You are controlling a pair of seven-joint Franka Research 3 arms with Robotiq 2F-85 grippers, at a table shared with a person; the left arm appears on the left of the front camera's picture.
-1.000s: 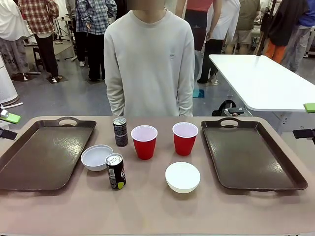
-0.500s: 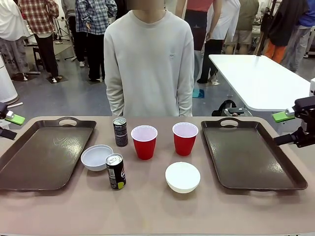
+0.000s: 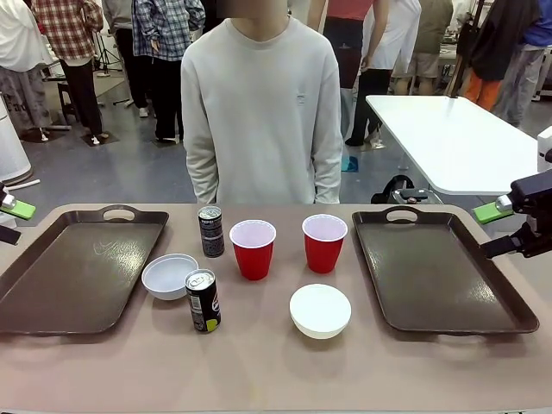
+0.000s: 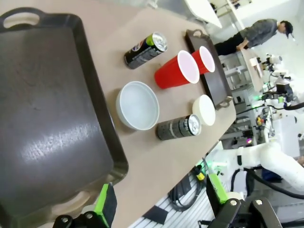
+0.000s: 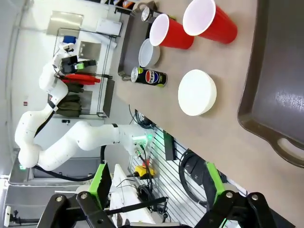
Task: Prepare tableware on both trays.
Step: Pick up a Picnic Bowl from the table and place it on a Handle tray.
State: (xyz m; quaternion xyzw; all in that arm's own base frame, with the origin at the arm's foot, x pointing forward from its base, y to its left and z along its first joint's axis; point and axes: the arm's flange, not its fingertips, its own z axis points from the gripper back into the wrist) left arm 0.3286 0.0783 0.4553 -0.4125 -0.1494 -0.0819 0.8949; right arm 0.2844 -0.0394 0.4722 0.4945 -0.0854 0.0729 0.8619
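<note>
Two brown trays lie empty, one at the left (image 3: pixel 78 267) and one at the right (image 3: pixel 440 267). Between them stand two red cups (image 3: pixel 253 248) (image 3: pixel 324 242), two dark cans (image 3: pixel 210 231) (image 3: pixel 203 301) and two white bowls (image 3: pixel 170 276) (image 3: pixel 320 310). My left gripper (image 3: pixel 10 220) hangs open at the left tray's outer edge. My right gripper (image 3: pixel 493 229) hangs open above the right tray's outer rim. In the left wrist view the open gripper (image 4: pixel 160 202) is off the tray's (image 4: pixel 42 104) near corner. The right wrist view shows its open gripper (image 5: pixel 156 185) off the table edge, with the bowl (image 5: pixel 197 92) ahead.
A person in a pale sweatshirt (image 3: pixel 263 103) stands at the far side with arms down. A white table (image 3: pixel 448 138) stands behind at the right. Bare tabletop (image 3: pixel 259 371) runs along the near edge.
My right gripper has come in from the right edge, toward the right tray's outer rim. The left gripper has stayed in place. Nothing on the table has moved.
</note>
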